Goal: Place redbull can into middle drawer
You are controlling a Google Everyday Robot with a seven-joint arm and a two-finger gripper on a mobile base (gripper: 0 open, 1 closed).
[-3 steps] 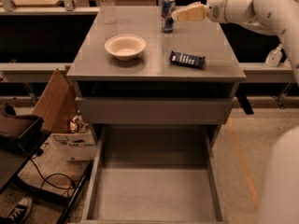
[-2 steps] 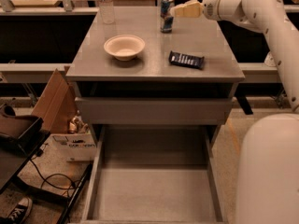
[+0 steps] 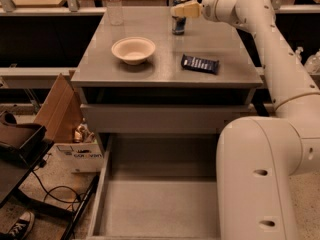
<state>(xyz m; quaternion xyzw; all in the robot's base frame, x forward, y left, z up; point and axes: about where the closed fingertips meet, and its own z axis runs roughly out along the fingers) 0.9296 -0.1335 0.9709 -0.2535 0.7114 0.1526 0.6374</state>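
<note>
Blue-and-silver redbull can (image 3: 178, 25) is seen upright near the far side of the grey tabletop (image 3: 165, 66). The beige gripper (image 3: 181, 9) is near its top; the grip cannot be told. Below, the middle drawer (image 3: 150, 204) is pulled open.

dim warm light, end effector (image 3: 182, 9) over the far countertop (image 3: 165, 71).

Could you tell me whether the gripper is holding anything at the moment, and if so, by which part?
It cannot be told. The gripper is level with the upper part of the redbull can, which stands upright on the cabinet top.
</note>
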